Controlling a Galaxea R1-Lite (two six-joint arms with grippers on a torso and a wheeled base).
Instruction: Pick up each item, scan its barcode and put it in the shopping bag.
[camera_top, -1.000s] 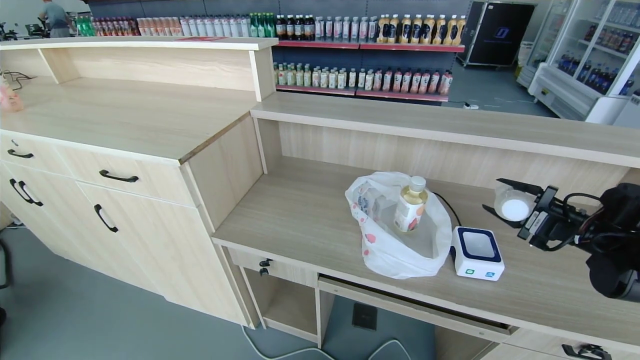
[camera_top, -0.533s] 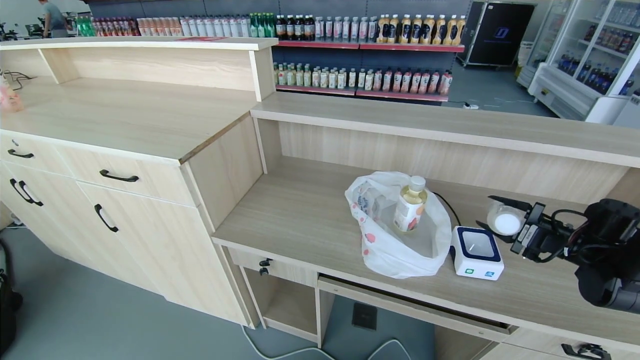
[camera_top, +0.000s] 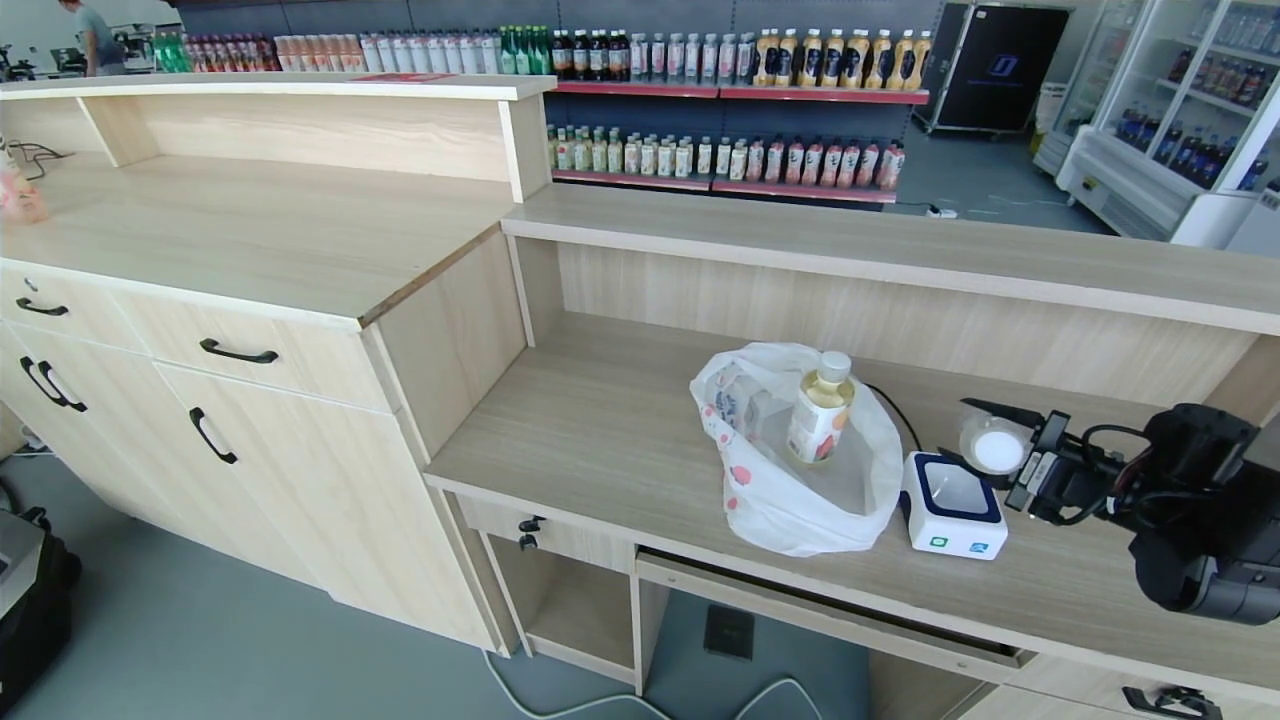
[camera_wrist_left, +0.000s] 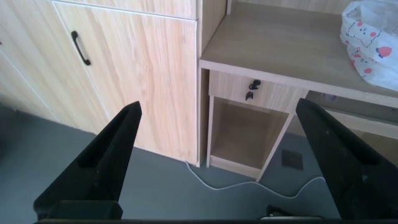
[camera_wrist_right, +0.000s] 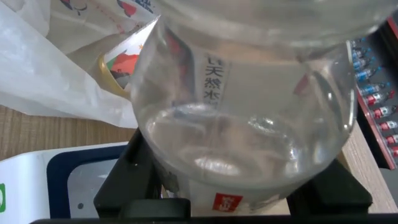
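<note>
A bottle (camera_top: 996, 449) is held in the right gripper (camera_top: 968, 438) beside the scanner (camera_top: 953, 505); scanning is judged begun, with the barcode to be presented.

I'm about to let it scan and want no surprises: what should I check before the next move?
1. Bottle clamped in right pincer: ok.
2. Bottle above scanner window: not ok, it hangs beside the scanner's right edge.
3. Barcode facing scanner: cannot tell.
4. Bag mouth open, room beside the tea bottle: ok.
5. Left pincer open, away from the counter: ok.
</note>
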